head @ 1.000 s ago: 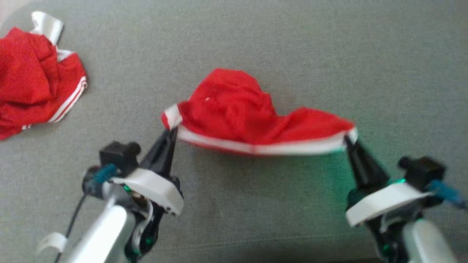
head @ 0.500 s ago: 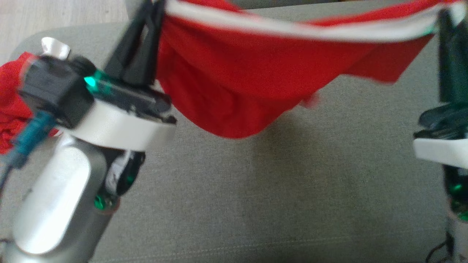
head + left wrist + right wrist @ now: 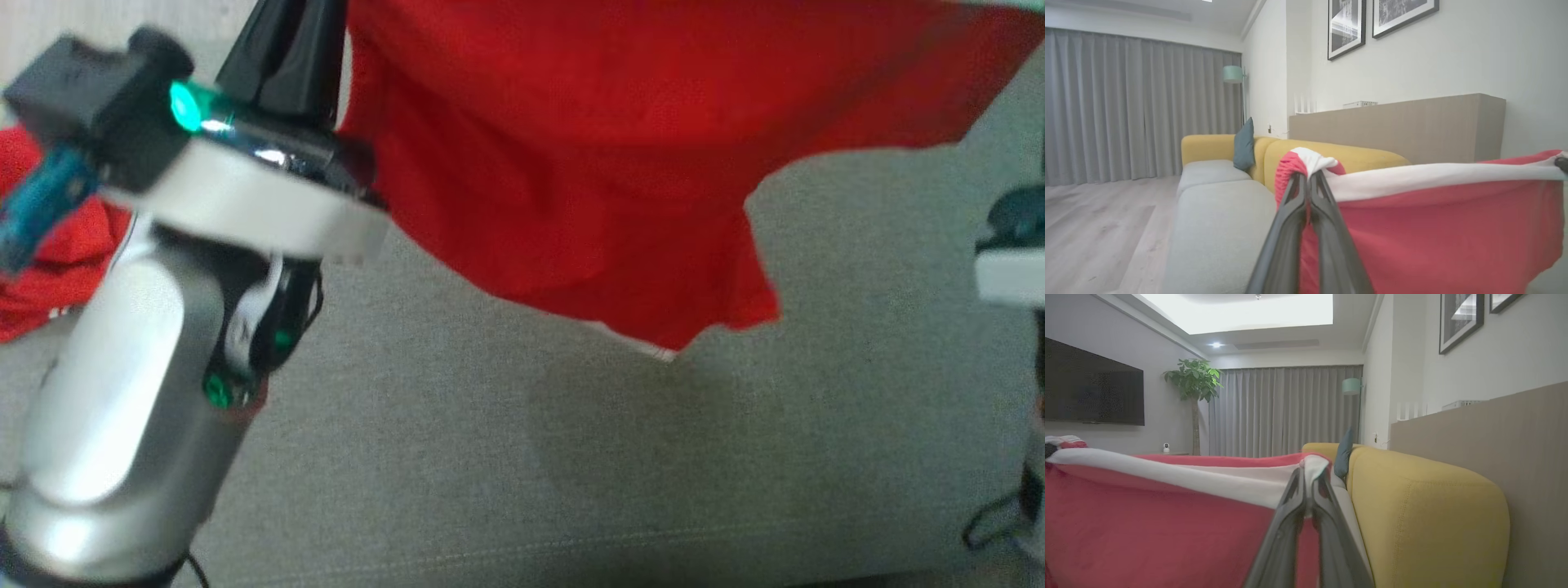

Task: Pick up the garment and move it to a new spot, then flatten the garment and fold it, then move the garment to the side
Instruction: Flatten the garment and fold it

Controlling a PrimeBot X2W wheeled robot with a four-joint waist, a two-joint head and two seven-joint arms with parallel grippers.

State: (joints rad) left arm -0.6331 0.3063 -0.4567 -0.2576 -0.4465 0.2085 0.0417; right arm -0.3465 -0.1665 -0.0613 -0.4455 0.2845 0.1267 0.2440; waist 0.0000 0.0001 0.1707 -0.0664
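The garment, red shorts with a white waistband, hangs in the air above the grey seat, stretched between my two grippers. In the left wrist view my left gripper is shut on one bunched end of the white waistband. The red cloth drapes below it towards the right. My right gripper is shut on the other end of the waistband, and the garment spreads away to the left. In the head view the left wrist is at the upper left and the garment's lower hem dangles free.
A second red garment lies crumpled on the grey sofa seat at the left. Behind the seat runs a yellow backrest with a teal cushion. Wooden floor lies beyond the seat's end.
Both grippers have risen with the garment, lifting it off the seat. It now hangs spread between them, closer to the head camera. The waistband has left the top of the head view.
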